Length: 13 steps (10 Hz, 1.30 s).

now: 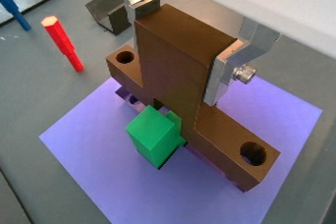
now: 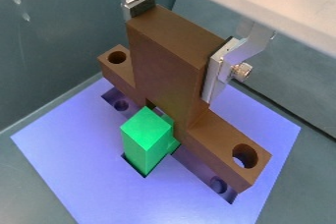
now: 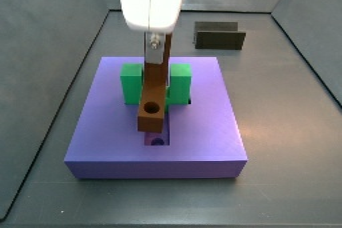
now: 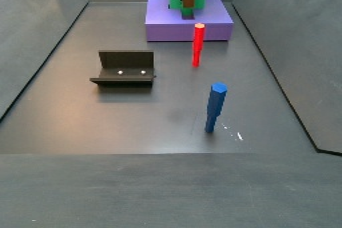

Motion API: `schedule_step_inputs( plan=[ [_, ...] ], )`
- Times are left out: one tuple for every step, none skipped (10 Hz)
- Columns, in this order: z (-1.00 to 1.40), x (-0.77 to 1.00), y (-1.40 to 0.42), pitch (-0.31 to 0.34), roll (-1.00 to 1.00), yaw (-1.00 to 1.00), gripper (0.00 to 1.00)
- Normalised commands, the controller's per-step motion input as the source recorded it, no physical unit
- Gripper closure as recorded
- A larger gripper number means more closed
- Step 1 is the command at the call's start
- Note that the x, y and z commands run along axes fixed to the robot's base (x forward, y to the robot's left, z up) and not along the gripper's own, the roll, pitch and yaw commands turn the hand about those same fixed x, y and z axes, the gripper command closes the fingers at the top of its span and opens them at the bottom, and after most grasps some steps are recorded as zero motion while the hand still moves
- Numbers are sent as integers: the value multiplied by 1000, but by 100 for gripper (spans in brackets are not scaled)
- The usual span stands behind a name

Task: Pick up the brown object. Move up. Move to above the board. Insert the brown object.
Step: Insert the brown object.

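Over the board: the gripper (image 2: 188, 33) hangs directly above the purple-blue board (image 3: 201, 137), its silver fingers (image 1: 247, 56) clamped on the upright chunk of the brown object (image 1: 178, 66).
Brown object's place: in both side views its long flat bar (image 3: 152, 112) is held above the board's central groove, between the uprights of the green U-shaped block (image 2: 148, 140); a round hole shows near each bar end in both wrist views.
Contact with the board: none yet; the bar is still held clear above the groove.
Step in hand: judged as the insertion, the last step, with the bar not yet in the groove.
Next move: probably a straight downward press, bar kept in line with the groove, then letting go; a skewed bar could jam against the green block.
Tabletop: a dark grey floor carries the board.
Away from the board: a red peg (image 4: 198, 44) stands just beside the board, a blue peg (image 4: 215, 108) farther off, and the fixture (image 4: 124, 68) well apart from the board.
Room: plain grey walls enclose the floor.
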Motion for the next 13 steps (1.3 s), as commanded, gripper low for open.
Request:
schedule_step_inputs(
  plan=[
    [-249, 46, 0, 0, 56, 0, 100],
    [-234, 29, 0, 0, 50, 0, 100],
    [-234, 20, 0, 0, 47, 0, 100],
    [-231, 0, 0, 0, 41, 0, 100],
    [-231, 9, 0, 0, 27, 0, 100],
    [-240, 0, 0, 0, 14, 0, 100],
    [-214, 0, 0, 0, 3, 0, 100],
    [-200, 0, 0, 0, 0, 0, 100],
    [-183, 57, 0, 0, 0, 0, 100],
    [-94, 229, 0, 0, 0, 0, 100],
    [-100, 231, 0, 0, 0, 0, 100],
    [-97, 191, 0, 0, 0, 0, 100],
    [-100, 174, 0, 0, 0, 0, 100]
  ],
)
